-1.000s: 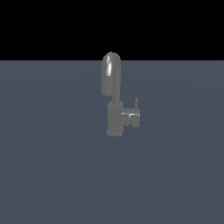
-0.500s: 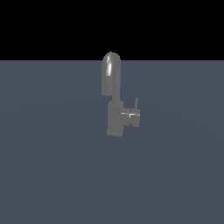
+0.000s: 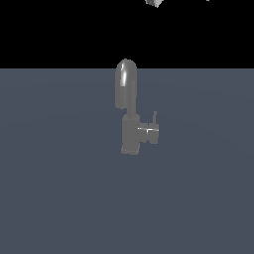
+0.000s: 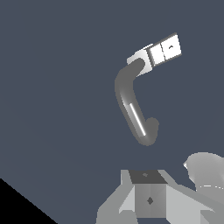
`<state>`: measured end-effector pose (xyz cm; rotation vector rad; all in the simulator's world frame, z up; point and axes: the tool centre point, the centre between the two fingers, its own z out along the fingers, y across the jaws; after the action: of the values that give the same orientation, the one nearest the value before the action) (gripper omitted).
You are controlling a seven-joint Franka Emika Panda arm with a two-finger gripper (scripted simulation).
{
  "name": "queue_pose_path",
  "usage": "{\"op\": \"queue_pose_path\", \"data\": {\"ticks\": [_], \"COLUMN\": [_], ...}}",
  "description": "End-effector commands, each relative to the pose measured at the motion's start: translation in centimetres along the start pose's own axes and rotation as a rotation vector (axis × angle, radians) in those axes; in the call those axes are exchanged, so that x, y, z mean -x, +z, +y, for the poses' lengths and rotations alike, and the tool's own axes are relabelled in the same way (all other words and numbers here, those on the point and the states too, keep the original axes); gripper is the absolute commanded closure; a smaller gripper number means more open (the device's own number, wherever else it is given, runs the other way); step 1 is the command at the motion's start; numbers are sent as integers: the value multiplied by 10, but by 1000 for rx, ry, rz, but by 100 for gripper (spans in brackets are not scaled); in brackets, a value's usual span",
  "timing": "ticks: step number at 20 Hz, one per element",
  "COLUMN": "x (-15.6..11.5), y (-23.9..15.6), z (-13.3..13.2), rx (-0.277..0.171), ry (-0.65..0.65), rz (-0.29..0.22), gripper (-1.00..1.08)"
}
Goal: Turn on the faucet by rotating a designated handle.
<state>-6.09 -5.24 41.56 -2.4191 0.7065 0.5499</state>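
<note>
On the slate-blue surface: dull-grey metal faucet, upright. Thin grey lever handle rises at exterior view's right. White arm's jaws: state unclear, well above.

Exterior view looks level and side-on at the faucet from mid-distance; wrist view looks steeply down onto it from above, closer — both share faucet and grey floor.

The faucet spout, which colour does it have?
Dull grey, like the rest of the faucet; the spout shows best in the exterior view.
</note>
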Motion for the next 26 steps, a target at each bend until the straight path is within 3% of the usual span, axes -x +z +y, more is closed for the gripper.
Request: {"op": "queue_pose_path", "data": {"ticks": [1,14,26], "x": [-18,-113,-189], "y": [3,37,105], "z": [2,30,70], "rx": [-46,-313,-596], "ry": [49,334,641], "rz": [-39,-267,-510], "gripper": [108,108,108]}}
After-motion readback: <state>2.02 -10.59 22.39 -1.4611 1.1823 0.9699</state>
